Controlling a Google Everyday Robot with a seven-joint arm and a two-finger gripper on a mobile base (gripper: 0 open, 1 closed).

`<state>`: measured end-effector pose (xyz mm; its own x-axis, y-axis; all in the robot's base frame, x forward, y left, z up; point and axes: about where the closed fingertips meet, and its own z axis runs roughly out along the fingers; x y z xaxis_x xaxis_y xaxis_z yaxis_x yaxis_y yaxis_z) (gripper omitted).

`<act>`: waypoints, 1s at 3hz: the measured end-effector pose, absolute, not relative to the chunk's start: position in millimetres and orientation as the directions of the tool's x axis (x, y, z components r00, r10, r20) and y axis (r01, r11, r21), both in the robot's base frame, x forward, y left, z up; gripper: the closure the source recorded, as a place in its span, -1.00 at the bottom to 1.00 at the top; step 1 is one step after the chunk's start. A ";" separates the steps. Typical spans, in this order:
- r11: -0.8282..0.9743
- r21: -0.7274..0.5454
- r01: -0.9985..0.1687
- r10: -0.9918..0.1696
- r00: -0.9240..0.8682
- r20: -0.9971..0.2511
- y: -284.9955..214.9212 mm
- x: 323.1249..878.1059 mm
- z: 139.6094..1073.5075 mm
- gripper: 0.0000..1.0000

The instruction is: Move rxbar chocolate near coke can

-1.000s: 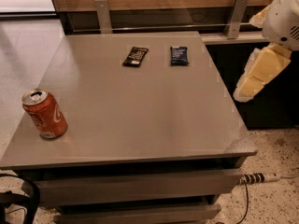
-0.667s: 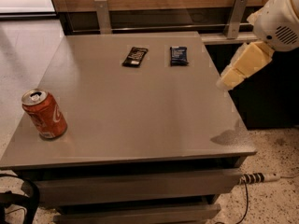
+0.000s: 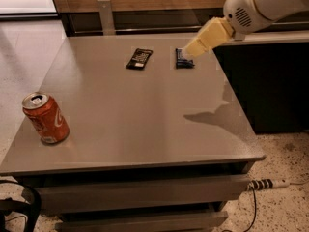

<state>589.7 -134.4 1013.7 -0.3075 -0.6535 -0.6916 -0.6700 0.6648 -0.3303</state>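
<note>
Grey desk (image 3: 145, 129): smooth matte square top, drawers below, open surface across the middle. White rounded arm (image 3: 260, 4) reaches in from upper right. Cream blocky pincer (image 3: 189, 52) hangs over the dark blue bar (image 3: 183, 62) by the far edge; open or closed, can't tell. Red coke can (image 3: 46, 119), white script, silver top, stands upright front-left. Black rxbar chocolate (image 3: 139, 58) lies flat left of the blue bar, well apart from the can; lettering unreadable.
</note>
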 end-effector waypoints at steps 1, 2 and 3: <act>0.730 -0.308 -0.611 -0.598 -0.351 -0.721 -96.2 622.2 1013.4 -1.00; 0.748 -0.285 -0.599 -0.574 -0.371 -0.730 -98.5 619.6 1014.7 -1.00; 0.759 -0.281 -0.587 -0.564 -0.378 -0.734 -94.1 627.5 1011.8 -1.00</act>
